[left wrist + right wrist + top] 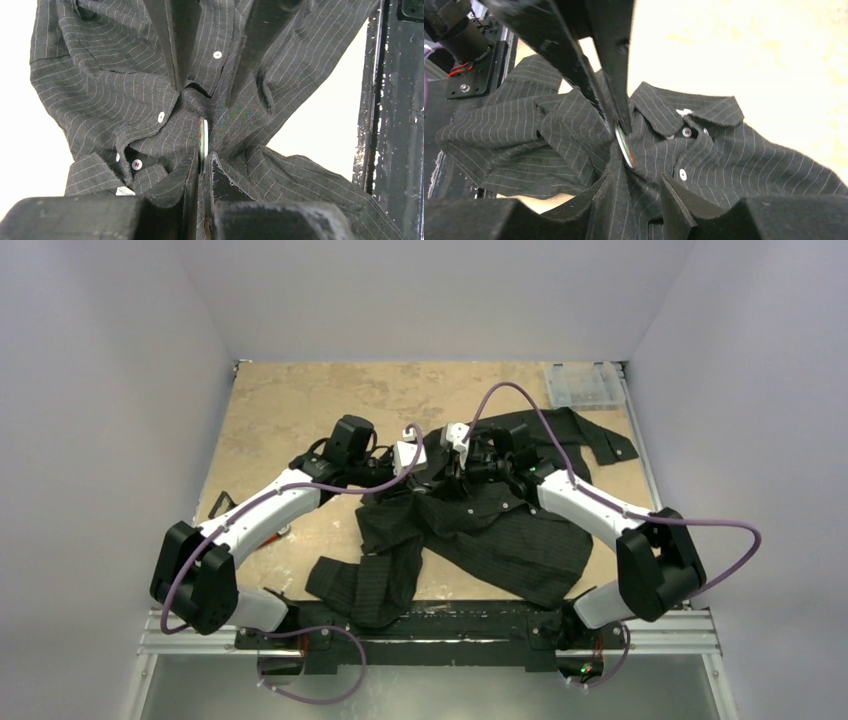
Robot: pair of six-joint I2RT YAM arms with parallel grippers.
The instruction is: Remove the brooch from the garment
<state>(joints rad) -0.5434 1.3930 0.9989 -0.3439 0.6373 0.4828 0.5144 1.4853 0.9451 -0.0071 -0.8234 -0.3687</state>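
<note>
The garment (500, 540) is a black pinstriped shirt lying crumpled on the tan table, with pale buttons (161, 117) and its collar (704, 107) showing. The brooch (203, 137) is a thin silver disc seen edge-on, held in the air above the shirt. My left gripper (204, 160) is shut on the brooch's rim; it also shows in the right wrist view (625, 147), pinched by the left fingers from above. My right gripper (640, 175) is part open right by the brooch. In the top view both grippers (432, 472) (456, 470) meet over the shirt; the brooch is hidden there.
A clear plastic compartment box (585, 383) sits at the back right corner. A black mounting rail (450, 625) runs along the near edge and shows in the left wrist view (395, 100). White walls close in three sides. Purple cables loop over both arms.
</note>
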